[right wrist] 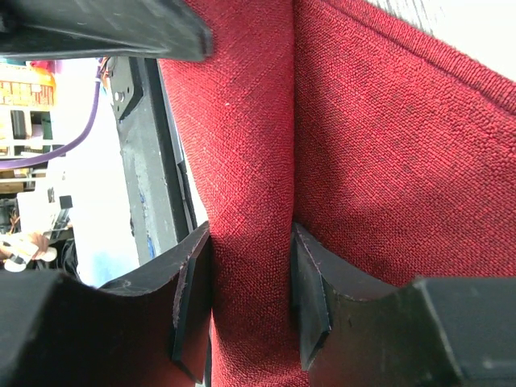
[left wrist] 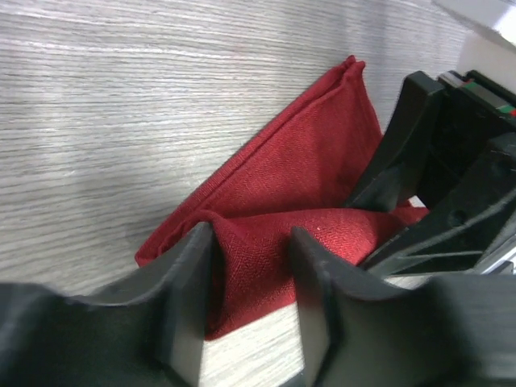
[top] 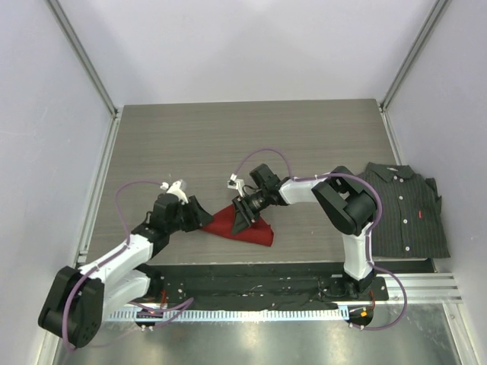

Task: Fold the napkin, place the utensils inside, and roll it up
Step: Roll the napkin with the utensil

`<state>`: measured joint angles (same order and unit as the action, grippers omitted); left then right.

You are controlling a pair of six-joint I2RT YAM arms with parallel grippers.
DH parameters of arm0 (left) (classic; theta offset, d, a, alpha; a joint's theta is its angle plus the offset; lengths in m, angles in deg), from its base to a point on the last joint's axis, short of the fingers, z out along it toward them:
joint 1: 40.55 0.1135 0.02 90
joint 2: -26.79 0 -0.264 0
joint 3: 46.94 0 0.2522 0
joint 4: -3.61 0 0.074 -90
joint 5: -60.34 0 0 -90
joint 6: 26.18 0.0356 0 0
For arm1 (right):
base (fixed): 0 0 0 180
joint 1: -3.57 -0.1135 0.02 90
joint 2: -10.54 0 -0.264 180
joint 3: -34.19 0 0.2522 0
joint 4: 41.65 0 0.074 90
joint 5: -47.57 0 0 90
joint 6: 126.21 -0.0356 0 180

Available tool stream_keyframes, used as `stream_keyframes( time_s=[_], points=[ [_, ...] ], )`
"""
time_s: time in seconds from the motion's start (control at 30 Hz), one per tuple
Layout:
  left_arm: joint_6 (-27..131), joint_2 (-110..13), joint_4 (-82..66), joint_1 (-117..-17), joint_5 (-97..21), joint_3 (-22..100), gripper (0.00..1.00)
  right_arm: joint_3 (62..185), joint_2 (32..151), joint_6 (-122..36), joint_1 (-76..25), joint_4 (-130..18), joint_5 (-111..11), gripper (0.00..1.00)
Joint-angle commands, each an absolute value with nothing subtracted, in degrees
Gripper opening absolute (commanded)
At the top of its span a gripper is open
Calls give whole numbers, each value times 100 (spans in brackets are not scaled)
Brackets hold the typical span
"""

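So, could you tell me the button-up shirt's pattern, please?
The button-up shirt is dark with pale pinstripes; top external view.

The napkin (top: pixel 259 233) lies near the table's (top: pixel 251 137) front edge, the shirt (top: pixel 407 209) well apart to its right.

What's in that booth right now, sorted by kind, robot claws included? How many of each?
red napkin: 1
dark striped shirt: 1
grippers: 2, the left gripper and the right gripper
Total: 4
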<state>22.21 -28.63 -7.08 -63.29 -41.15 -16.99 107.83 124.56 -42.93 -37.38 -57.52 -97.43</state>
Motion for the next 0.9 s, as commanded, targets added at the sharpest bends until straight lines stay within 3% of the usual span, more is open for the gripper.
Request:
stream_keyframes(
  time_s=[0.0,0.17,0.27,0.5,0.6,0.87],
  points=[
    [2225,-3130,74,-6314,-4180,-1849,36,10657,12691,-4175,-3739,-6130,-8998,46],
    [2242,-3481,224,-6305,-4205,-1841,7,10762,12402,-4192,-3747,-6384,-8507,56],
    [2286,-3631,84,-6314,-4223,-1666,0,10842,11982,-4140,-3800,-6647,-7990,64],
    [2409,-4018,-996,-6305,-4232,-1095,0,10693,10768,-3754,-4432,-6763,-5793,83],
    [2374,-4176,-1330,-6305,-4346,-954,0,10413,10294,-3446,-4933,-6429,-4793,86],
    [2286,-4528,-1850,-6305,-4487,-532,0,10376,10362,-2760,-5724,-6147,-3883,90]
  ],
)
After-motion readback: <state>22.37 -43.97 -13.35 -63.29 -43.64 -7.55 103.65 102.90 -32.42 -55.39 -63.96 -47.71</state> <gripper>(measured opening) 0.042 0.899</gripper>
